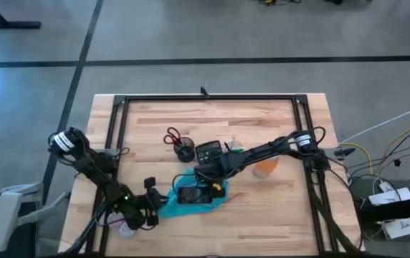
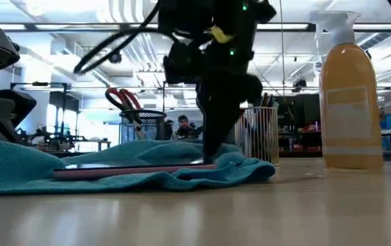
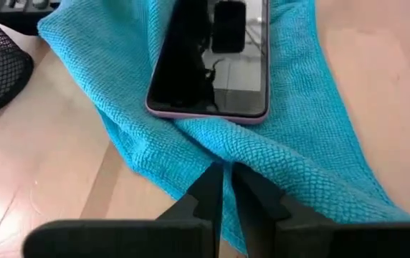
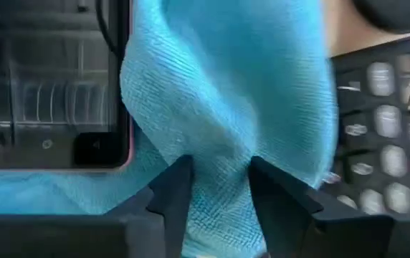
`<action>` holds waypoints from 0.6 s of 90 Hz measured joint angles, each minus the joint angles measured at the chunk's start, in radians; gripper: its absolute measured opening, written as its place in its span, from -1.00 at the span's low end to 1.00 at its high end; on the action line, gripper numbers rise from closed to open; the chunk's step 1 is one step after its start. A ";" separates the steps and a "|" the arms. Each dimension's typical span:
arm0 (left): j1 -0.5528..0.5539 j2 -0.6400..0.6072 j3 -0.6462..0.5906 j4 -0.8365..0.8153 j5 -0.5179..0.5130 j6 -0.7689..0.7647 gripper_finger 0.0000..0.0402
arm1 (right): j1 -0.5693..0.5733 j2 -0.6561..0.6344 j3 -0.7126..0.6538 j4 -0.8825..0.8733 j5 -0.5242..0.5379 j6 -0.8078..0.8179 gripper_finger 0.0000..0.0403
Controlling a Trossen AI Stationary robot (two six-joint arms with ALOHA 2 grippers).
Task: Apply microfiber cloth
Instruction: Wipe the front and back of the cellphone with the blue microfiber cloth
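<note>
Turquoise microfiber cloth (image 2: 147, 167) lies closest in the low view, spread flat on the wooden table (image 1: 262, 215) with a phone (image 1: 193, 194) lying screen-up on top of it. Phone has a pinkish edge and a dark screen. Cloth sits at the front centre of the table, a little left of middle in the high view.

Left gripper (image 3: 224, 188) is low at the cloth's near-left edge, fingers pinched together on a fold of cloth just beside the phone's short end. Left arm comes in from the table's left side, elbow bent, forearm angled down toward the front edge.

Right gripper (image 4: 218, 188) is open just over a raised bunch of the cloth, its two fingers partly spread with fabric visible through the gap. It is beside the phone's long edge, near the black calculator (image 4: 384, 129). Right arm reaches from the right side of the table, stretched long and diagonal across the middle, wrist tipped steeply down; in the low view it stands nearly upright over the cloth.

Black mesh cup (image 1: 184, 150) with red-handled scissors (image 1: 172, 135) stands behind the cloth, calculator just beside it. Orange spray bottle (image 2: 349, 102) stands upright to the right, apart from the cloth.
</note>
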 joint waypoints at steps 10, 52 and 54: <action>0.000 0.000 0.000 0.005 -0.018 -0.002 -0.90 | 0.012 -0.001 0.000 0.040 0.000 -0.021 -0.90; 0.041 0.000 0.000 0.131 -0.042 0.064 -0.90 | 0.060 0.019 0.059 0.372 -0.241 -0.051 -1.00; 0.043 0.000 0.000 0.142 -0.042 0.070 -0.90 | 0.060 0.027 0.059 0.375 -0.241 -0.051 -1.00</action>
